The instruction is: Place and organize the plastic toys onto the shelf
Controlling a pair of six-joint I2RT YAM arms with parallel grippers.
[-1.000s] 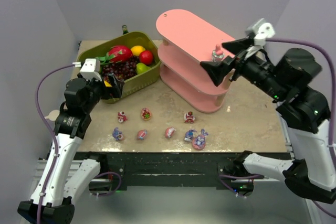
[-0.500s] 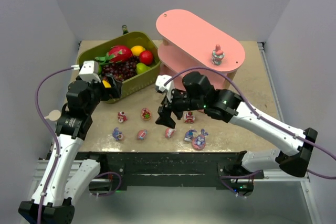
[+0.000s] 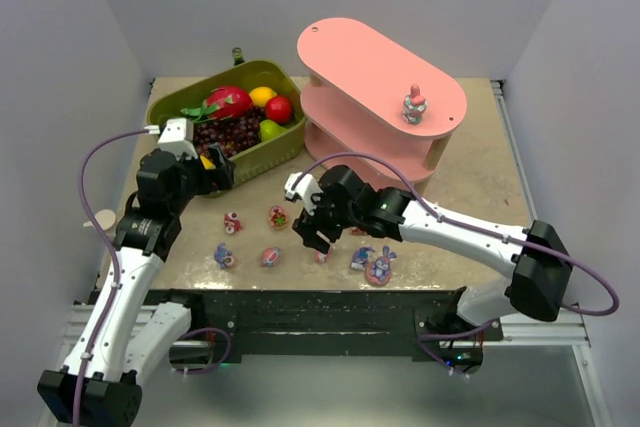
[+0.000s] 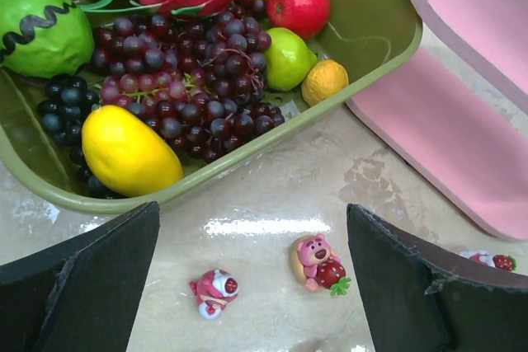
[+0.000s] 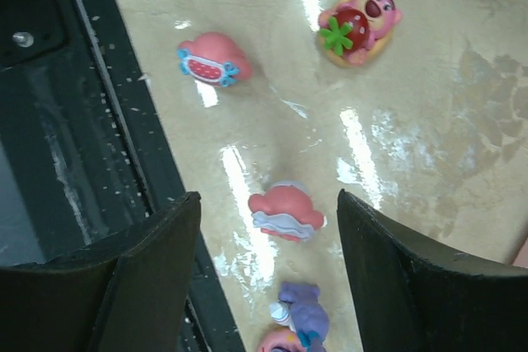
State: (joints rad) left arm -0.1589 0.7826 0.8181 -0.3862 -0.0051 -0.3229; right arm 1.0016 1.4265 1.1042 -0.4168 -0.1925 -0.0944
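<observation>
The pink shelf (image 3: 372, 75) stands at the back right, with one small figurine (image 3: 414, 104) on its top board. Several tiny toys lie in two rows near the table's front edge. My right gripper (image 3: 311, 237) is open and low over the front row. In the right wrist view a pink mushroom-like toy (image 5: 285, 211) lies between the fingers (image 5: 157, 269) of my right gripper (image 5: 266, 230), not touched. My left gripper (image 3: 216, 173) is open and empty, held above a pink bear with a strawberry (image 4: 318, 263) and a pink-white toy (image 4: 214, 293).
An olive-green basket (image 3: 282, 152) of plastic fruit and grapes stands at the back left, beside the shelf. A purple figurine (image 5: 301, 307) and the blue-pink bunny (image 3: 380, 269) lie just right of my right gripper. The table's black front edge (image 5: 91, 88) is close.
My right arm has swung from the shelf's top board, leaving the figurine there, down to the front row of toys, and now sits a little further left. The left arm has barely moved.
</observation>
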